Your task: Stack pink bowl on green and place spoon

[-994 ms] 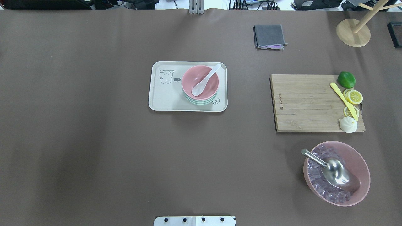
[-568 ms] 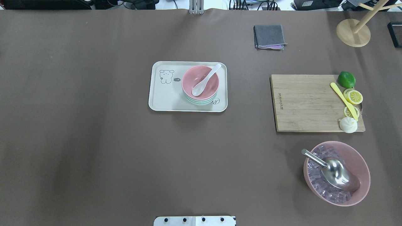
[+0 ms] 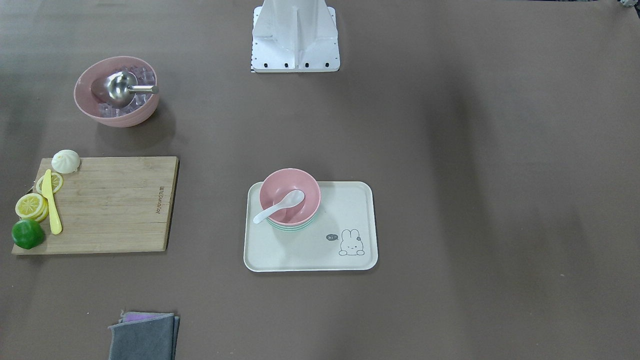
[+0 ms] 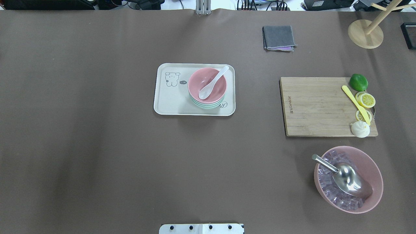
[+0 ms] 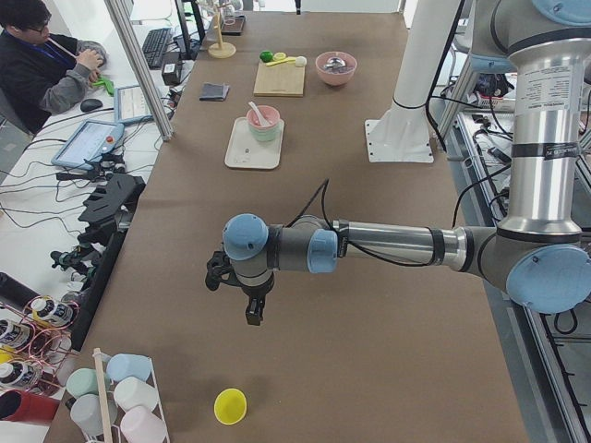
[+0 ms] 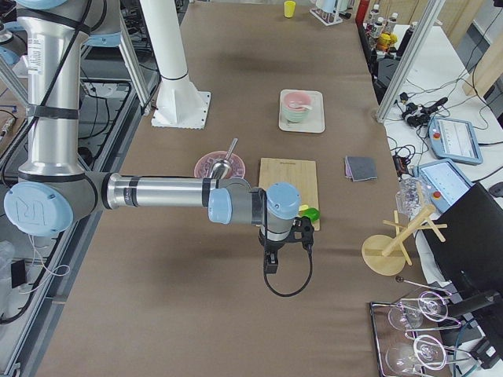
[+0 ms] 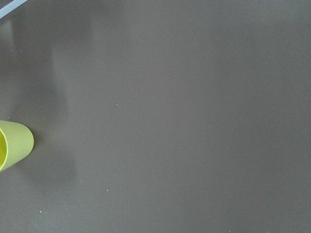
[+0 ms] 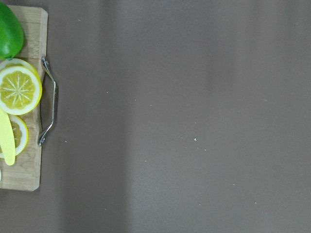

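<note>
A pink bowl (image 4: 199,78) sits stacked on a green bowl (image 4: 205,105) on the right part of a cream tray (image 4: 169,100). A white spoon (image 4: 213,83) lies in the pink bowl with its handle over the rim. The front view shows the same stack (image 3: 295,181), spoon (image 3: 277,206) and tray (image 3: 320,250). Both grippers are far from the tray and show only in the side views. The left gripper (image 5: 251,314) hangs over bare table near a yellow cup. The right gripper (image 6: 269,263) hangs beside the cutting board. I cannot tell whether either is open or shut.
A wooden cutting board (image 4: 318,107) holds lemon slices, a lime, a yellow knife and a bun. A large pink bowl (image 4: 373,169) holds ice and a metal scoop. A grey cloth (image 4: 279,37), a wooden stand (image 4: 365,34) and a yellow cup (image 5: 230,405) also stand about.
</note>
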